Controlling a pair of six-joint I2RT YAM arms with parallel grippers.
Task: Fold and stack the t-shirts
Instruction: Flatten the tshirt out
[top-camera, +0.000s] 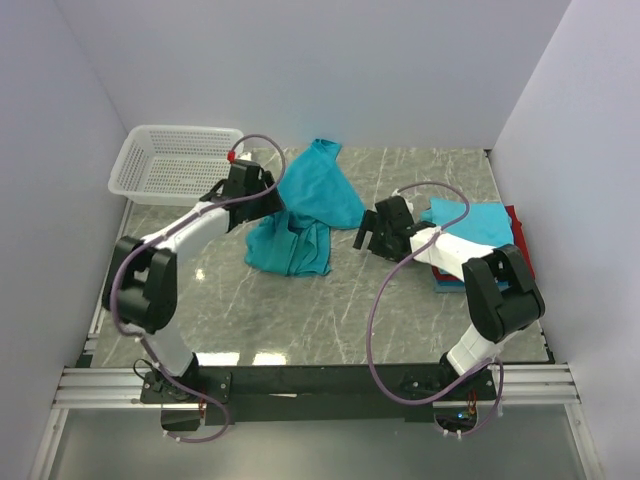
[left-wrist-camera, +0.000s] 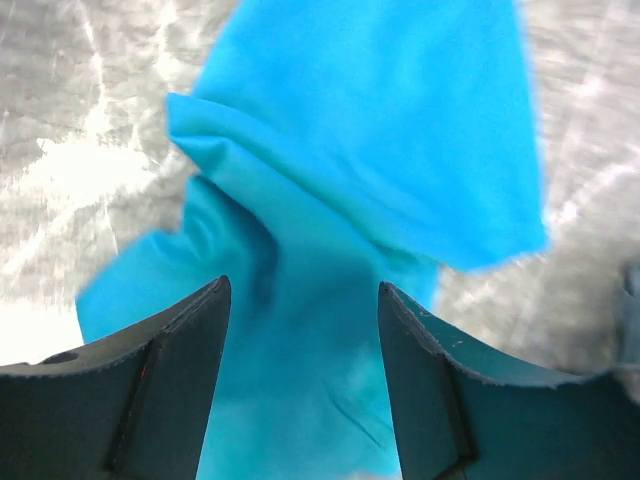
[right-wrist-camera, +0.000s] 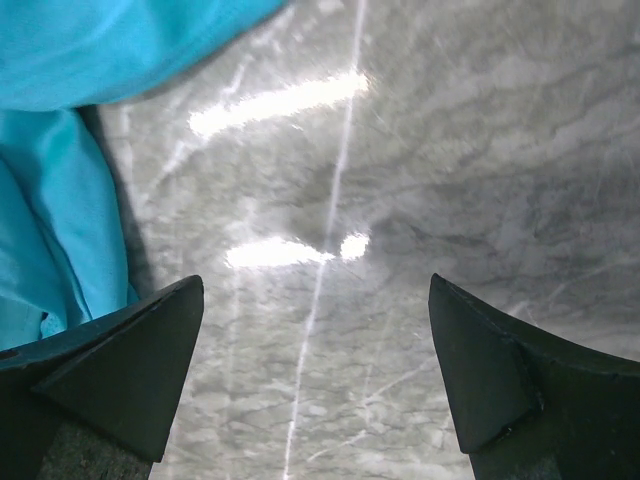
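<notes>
Along near edge of grey marble-look table (top-camera: 300, 320): black rail (top-camera: 320, 383) carrying both arm bases. Just beyond, bare tabletop. At right edge, mid-depth: flat stack of folded cloth t-shirts (top-camera: 485, 222), light teal rectangle on top, red layer (top-camera: 518, 235) peeking out on the right side, blue layer (top-camera: 441, 282) showing on the near side. White right forearm (top-camera: 452, 248) across the stack's near left part; touching or just above, cannot tell. Right gripper (top-camera: 363, 238) left of that stack, near table centre, pointed toward the loose shirt but apart from it. In right wrist view, right gripper (right-wrist-camera: 315, 290) jaws spread wide, nothing between them, only marble (right-wrist-camera: 450, 150) underneath, teal cloth (right-wrist-camera: 60, 60) off at upper left. Left of centre: crumpled teal cloth short-sleeved t-shirt (top-camera: 310, 205), unfolded, bunched, one heap at mid-table and one lobe reaching toward far edge. Left gripper (top-camera: 270, 203) at that shirt's left border. In left wrist view, left gripper (left-wrist-camera: 305, 290) jaws apart, one finger either side of a raised fold of the teal cloth (left-wrist-camera: 380, 150), not closed on it. In far left corner: white plastic mesh basket (top-camera: 135, 170), upright, just beside the left wrist, well apart from the stack.
</notes>
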